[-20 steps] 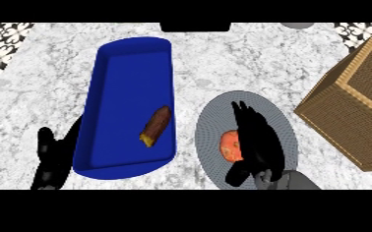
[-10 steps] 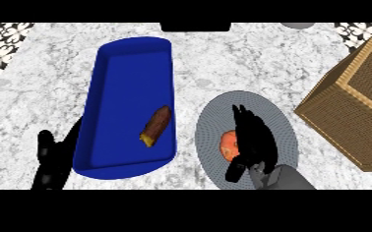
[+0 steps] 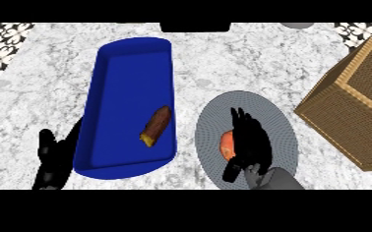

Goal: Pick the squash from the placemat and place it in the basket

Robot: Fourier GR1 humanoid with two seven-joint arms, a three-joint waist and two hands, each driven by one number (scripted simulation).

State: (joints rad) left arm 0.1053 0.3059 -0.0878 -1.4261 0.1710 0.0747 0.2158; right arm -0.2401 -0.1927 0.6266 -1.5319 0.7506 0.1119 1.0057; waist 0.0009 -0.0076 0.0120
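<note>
Head view of the tabletop (image 3: 240,59), white marbled stone. The squash (image 3: 227,145), orange, lies on the round grey placemat (image 3: 280,125), left of the placemat's middle. The right robot hand (image 3: 251,145) lies over the squash's right side and hides that part. Its fingers (image 3: 245,125) are stretched out straight toward the far rim of the placemat, not curled about the squash, and its thumb (image 3: 232,169) lies below the squash near the placemat's near rim. Whether the palm touches the squash cannot be told.

The woven basket (image 3: 341,108) stands at the right edge, just beside the placemat. A long blue tray (image 3: 131,73) left of the placemat holds a brown vegetable (image 3: 156,125). The left robot hand (image 3: 52,162) rests released, fingers up, at the tray's near left corner.
</note>
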